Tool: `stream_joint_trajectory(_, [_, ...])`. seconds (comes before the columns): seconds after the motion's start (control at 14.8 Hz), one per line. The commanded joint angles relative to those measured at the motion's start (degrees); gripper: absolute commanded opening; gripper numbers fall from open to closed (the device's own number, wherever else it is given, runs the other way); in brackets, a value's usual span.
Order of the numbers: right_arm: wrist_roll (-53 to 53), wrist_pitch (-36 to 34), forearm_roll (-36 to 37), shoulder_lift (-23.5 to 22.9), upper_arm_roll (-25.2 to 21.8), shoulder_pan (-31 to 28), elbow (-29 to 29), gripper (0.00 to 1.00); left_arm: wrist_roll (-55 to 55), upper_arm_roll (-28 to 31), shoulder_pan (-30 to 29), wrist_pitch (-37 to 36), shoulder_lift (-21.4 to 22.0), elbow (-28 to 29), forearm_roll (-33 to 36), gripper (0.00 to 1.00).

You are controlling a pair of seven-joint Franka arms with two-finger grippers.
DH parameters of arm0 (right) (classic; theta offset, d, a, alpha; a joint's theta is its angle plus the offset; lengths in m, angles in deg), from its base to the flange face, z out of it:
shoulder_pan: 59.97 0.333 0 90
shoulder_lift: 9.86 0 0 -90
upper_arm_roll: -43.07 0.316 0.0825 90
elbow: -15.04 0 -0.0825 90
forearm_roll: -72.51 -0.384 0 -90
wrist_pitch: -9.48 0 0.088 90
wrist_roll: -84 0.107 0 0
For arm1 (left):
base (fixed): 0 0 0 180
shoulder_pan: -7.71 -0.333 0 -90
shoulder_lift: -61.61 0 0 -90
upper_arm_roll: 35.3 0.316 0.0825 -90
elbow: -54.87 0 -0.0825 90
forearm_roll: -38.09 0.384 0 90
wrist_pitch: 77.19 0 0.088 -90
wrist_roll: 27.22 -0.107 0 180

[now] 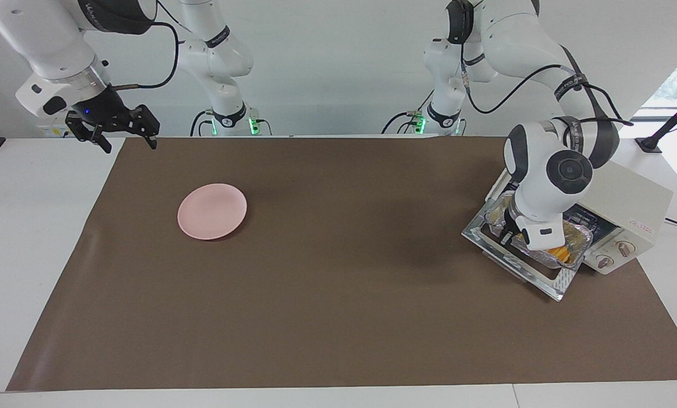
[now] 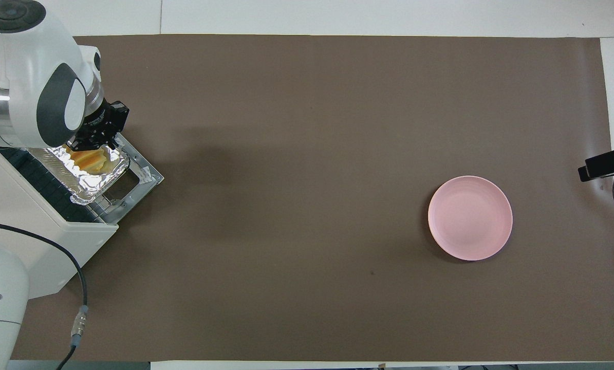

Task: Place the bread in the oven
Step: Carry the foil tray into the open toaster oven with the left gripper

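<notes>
Fingers of left gripper [image 1: 511, 231] unreadable, down at foil tray [image 2: 88, 177] with bread [image 2: 90, 160] on oven [image 1: 627, 218] door | right gripper [image 1: 124, 135] spread wide, waiting over table edge | pink plate [image 1: 212, 211] bare

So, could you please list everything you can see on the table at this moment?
oven: one, cream-white, at the left arm's end of the table, door dropped open.
foil tray: one, silver, on the open oven door at the mouth of the oven.
bread: one ridged loaf, yellow-orange, in the foil tray.
plate: one, pink, on the brown mat toward the right arm's end, nothing on it.
mat: one, brown, covering the table.
left end effector: black, over the foil tray by the bread.
right end effector: black, open, raised over the mat's edge, waiting.
</notes>
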Motion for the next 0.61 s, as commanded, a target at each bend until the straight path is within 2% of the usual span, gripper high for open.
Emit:
stream_joint_trajectory(0.0, [0.45,-0.22,-0.98,1.2,0.48,-0.63,-1.32,1.0,-0.01,0.09,-0.32,-0.7,2.53,3.67,-0.34,0.0])
stream_joint_trajectory(0.54, [0.45,-0.23,-0.98,1.2,0.48,-0.63,-1.41,1.0,-7.22,1.41,-4.01,-2.63,3.5,4.55,-0.25,0.0])
